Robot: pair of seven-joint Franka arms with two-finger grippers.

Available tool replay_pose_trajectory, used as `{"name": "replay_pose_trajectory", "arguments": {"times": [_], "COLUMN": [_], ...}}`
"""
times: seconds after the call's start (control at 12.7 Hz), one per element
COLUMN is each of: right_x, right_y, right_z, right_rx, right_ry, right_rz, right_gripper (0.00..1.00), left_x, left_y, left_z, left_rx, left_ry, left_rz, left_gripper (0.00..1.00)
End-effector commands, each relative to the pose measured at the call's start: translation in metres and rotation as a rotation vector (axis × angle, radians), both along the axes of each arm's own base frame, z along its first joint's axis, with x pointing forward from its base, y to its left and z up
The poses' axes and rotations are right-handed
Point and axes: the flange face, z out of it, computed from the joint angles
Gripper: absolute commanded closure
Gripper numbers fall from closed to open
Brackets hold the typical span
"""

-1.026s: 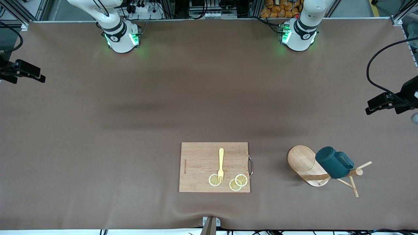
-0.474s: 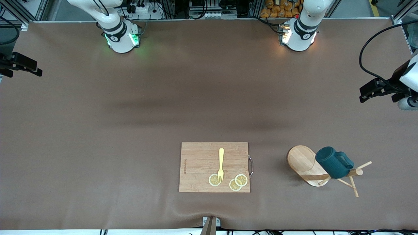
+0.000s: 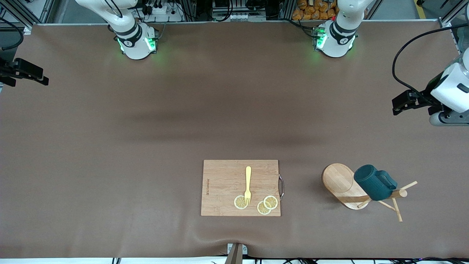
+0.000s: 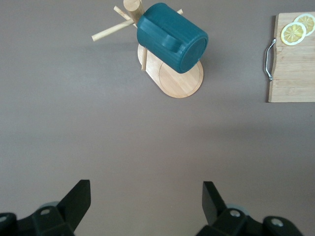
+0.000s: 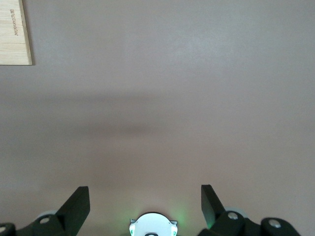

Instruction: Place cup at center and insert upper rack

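Jaws on both grippers stood wide apart with nothing between them. Taking the cutting board (image 3: 240, 187) as the landmark, the left gripper (image 3: 403, 103) hung in the air at the edge of the bench (image 3: 146, 165) toward the left arm's end, well apart from the board, and its wrist view looked down past its 2 dark fingers (image 4: 74, 201) onto the upper rack, the cup and part of the board. The right gripper (image 3: 33, 73) hung at the bench edge toward the right arm's end, also well away from the board, with its own fingers (image 5: 74, 204) spread over the bare cover and a corner of the board showing in its wrist view. The upper rack (image 3: 344, 185) stood upright, well apart from the board toward the left arm's end and about level with it, its oval base flat on the bench and its post with the thin pegs pointing up. The cup (image 3: 372, 182) hung on the rack, touching it, handle upward. On the board rested 1 yellow fork (image 3: 248, 183) and 3 lemon slices (image 3: 266, 204), with the fork's tines over 1 slice, and a metal handle (image 3: 281, 187) sat on the board's edge facing the rack.
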Motion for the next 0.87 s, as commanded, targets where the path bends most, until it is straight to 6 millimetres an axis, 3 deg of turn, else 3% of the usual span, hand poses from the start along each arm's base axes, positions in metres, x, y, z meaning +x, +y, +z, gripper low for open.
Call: {"name": "replay_pose_trajectory", "arguments": {"times": [0.0, 0.24, 0.79], "right_x": [-0.003, -0.003, -0.002], "right_y": [0.002, 0.002, 0.003], "right_z": [0.006, 0.006, 0.007], "right_rx": [-0.020, -0.021, -0.025], "right_ry": [0.001, 0.001, -0.011], "right_rz": [0.000, 0.001, -0.008], "right_gripper": [0.00, 0.00, 0.00], "left_x": [-0.017, -0.024, -0.045], "left_y": [-0.010, -0.021, -0.019], "left_z": [0.019, 0.019, 0.005], "left_rx": [0.021, 0.022, -0.020], "left_ry": [-0.015, -0.004, 0.062], "left_rz": [0.009, 0.017, 0.058], "left_gripper": [0.00, 0.00, 0.00]}}
